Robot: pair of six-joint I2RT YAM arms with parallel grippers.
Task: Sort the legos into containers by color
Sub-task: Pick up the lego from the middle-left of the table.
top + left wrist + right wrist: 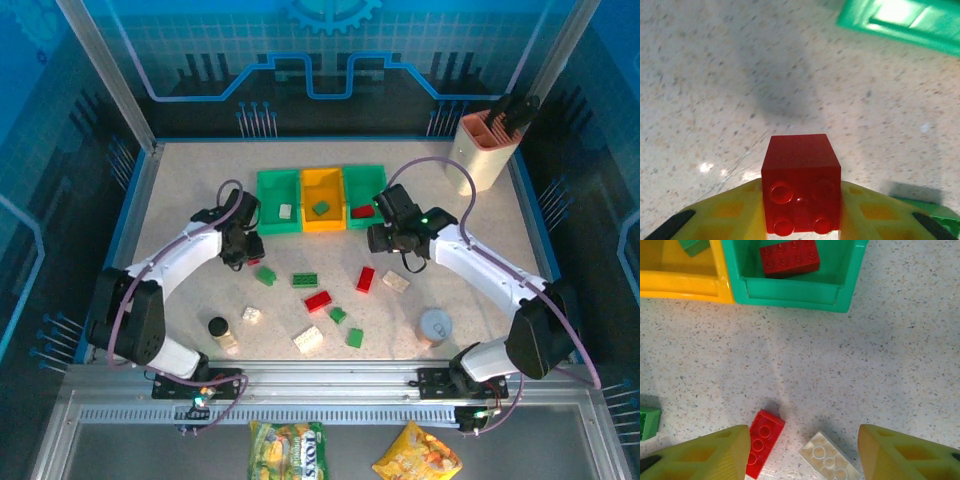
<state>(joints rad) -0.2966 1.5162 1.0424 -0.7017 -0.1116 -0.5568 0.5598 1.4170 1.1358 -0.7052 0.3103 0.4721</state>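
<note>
Pinching a small square red plastic lego brick in the left gripper clear of the speckled table — likely bound for the left-hand green plastic bin already holding a cream brick — with the right gripper spread above loose red and cream bricks.

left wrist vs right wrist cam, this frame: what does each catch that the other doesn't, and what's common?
Left wrist: left fingers shut on the held red brick; a green bin corner at top right; a green brick edge at bottom right.
Right wrist: right fingers open above a loose red brick and a cream brick; the orange-yellow bin with a green piece; beside it, a green bin wall with a binned red brick behind.
Both: the speckled tabletop.
</note>
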